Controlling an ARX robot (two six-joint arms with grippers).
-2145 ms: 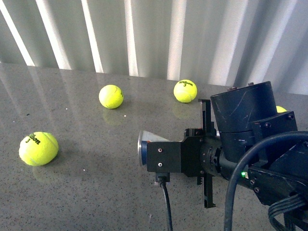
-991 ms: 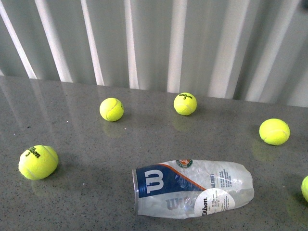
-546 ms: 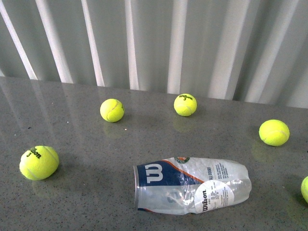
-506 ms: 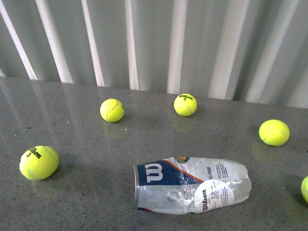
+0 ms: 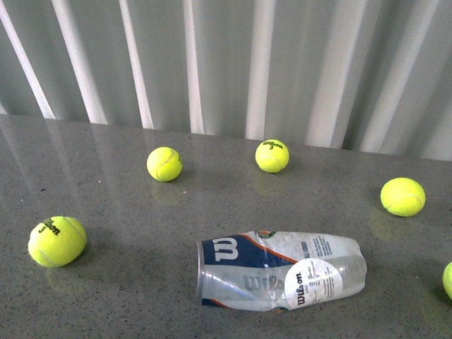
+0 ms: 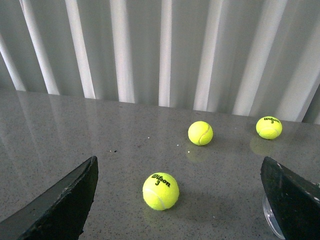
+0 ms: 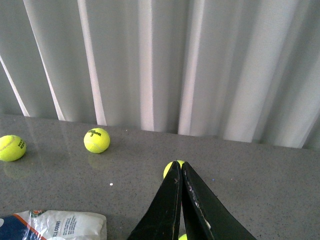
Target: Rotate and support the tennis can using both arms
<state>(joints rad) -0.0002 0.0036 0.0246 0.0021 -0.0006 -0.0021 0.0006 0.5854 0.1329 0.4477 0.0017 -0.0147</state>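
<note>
Tennis can [image 5: 282,272]: lay on its side on the grey speckled table [image 5: 127,304], close to the near edge in the front view and a little right of the middle. Pointed its open, metal-rimmed end to the left and its crumpled end to the right. Carried a navy band with a white W beside the rim and a round white Wilson sticker nearer the right end. Looked dented and creased along the clear wall.

Tennis balls: sat scattered around the can, none touching it. Counted as far-left ball [image 5: 56,241], rear-left ball [image 5: 164,164], rear-middle ball [image 5: 272,155], right ball [image 5: 402,196] and edge ball [image 5: 448,280], the last cut off by the frame. Backed onto a white ribbed wall [image 5: 226,63].

Left gripper [image 6: 178,167]: stood spread wide, with nothing between its black fingers [image 6: 65,205]. Looked out over three of the balls on the table, the nearest marked Wilson 3. Showed a sliver of the can's clear rim just beside one finger; could not tell whether the two touched.

Right gripper [image 7: 179,167]: stayed out of contact with the can, fingers [image 7: 197,205] pressed together with nothing seen pinched between them. Half hid one ball behind the fingertips. Caught a stretch of the can's labelled wall in its view, apart from the fingers.
</note>
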